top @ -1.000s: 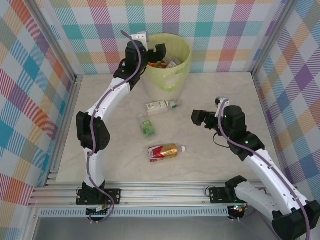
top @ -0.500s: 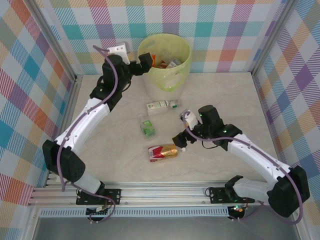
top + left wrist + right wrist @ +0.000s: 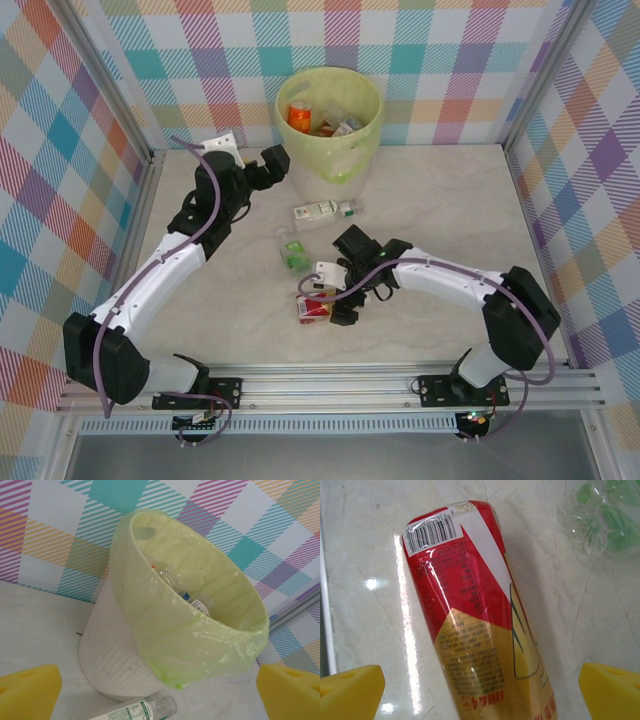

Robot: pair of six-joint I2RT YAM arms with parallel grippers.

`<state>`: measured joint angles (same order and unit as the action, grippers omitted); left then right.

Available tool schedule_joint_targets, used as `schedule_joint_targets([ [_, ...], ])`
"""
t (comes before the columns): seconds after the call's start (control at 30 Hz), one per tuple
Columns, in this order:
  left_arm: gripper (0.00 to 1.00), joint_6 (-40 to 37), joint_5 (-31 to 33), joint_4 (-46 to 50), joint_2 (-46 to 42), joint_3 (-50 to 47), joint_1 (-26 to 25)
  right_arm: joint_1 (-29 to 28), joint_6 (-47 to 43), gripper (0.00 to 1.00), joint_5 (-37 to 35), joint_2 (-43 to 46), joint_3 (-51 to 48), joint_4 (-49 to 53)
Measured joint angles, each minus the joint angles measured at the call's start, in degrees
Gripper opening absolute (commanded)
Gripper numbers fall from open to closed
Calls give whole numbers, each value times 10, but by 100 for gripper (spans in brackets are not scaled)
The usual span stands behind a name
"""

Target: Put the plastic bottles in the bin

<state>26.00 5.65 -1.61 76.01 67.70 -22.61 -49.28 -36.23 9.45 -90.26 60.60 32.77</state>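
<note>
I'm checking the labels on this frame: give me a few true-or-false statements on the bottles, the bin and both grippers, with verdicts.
1. The right gripper is open, with the red and gold bottle between its pads. True.
2. The bin is empty. False: several bottles lie in it, among them an orange-labelled bottle.
3. The left gripper holds a bottle. False: it is open and empty, beside the bin.
4. Three bottles lie on the table outside the bin. True: the red and gold bottle, a white-labelled bottle and a green bottle.
5. The bin lies on its side. False: it stands upright.
</note>
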Motion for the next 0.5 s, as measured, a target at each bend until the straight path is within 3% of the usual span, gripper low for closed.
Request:
schedule_joint_targets([
  [0.5,100,28,5,4,-53,-70,50,-92,-159,96,-85,-122,59,31],
])
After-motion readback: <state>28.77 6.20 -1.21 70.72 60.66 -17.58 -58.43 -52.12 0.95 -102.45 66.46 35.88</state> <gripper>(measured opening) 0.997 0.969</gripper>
